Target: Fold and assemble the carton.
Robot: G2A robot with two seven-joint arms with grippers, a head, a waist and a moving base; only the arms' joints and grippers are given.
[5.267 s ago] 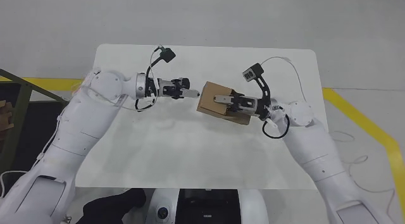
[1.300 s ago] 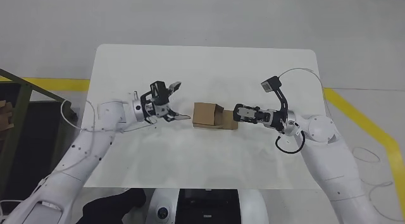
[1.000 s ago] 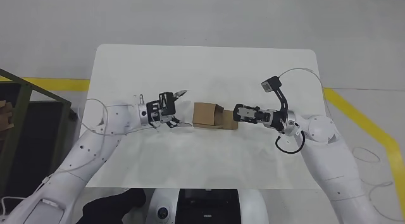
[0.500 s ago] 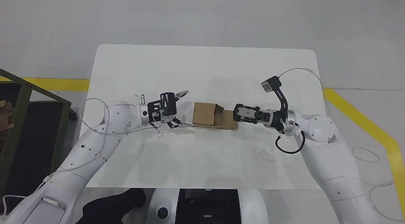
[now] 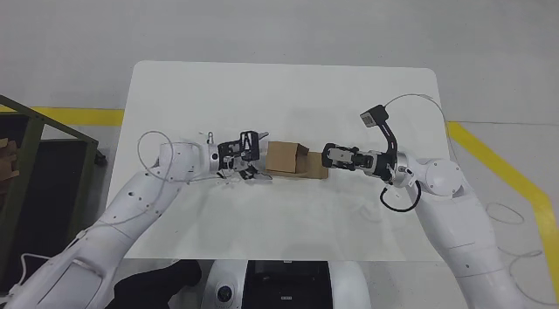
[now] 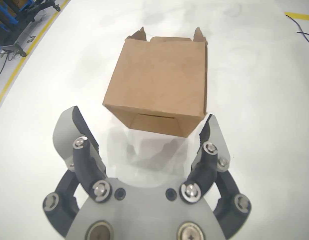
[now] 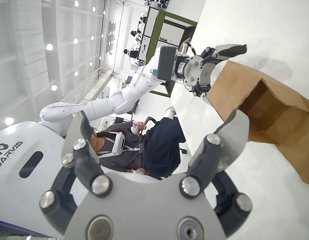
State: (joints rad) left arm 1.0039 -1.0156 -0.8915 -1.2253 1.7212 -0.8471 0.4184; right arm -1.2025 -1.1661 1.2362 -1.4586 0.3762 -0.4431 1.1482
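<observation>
Left pincer, shift: over the last second or so the left pincer point(image 5: 254, 159) has been eased a little closer to the carton, from near it to just beside it. The carton and the right pincer point(image 5: 325, 157) have been left where they were.
Left pincer, state: it is spread wide, with nothing held between its fingers point(image 6: 79, 126). The carton's near end is seen just ahead of the fingertips, one fingertip close by each near corner. Whether contact is made cannot be told.
Carton: it is laid on its side on the table, between the two pincers. The closed end, marked by a thin slot, is turned toward the left pincer. The open end is turned toward the right pincer, so that the brown inside is seen from the right wrist view. One flap of that end is laid flat on the table, reaching toward the right pincer.
Right pincer: it is also spread wide and nothing is gripped. One finger is seen just in front of the carton's open end and the other well off to the side. Touching cannot be made out.
Table: a white top, on which the carton is rested.
</observation>
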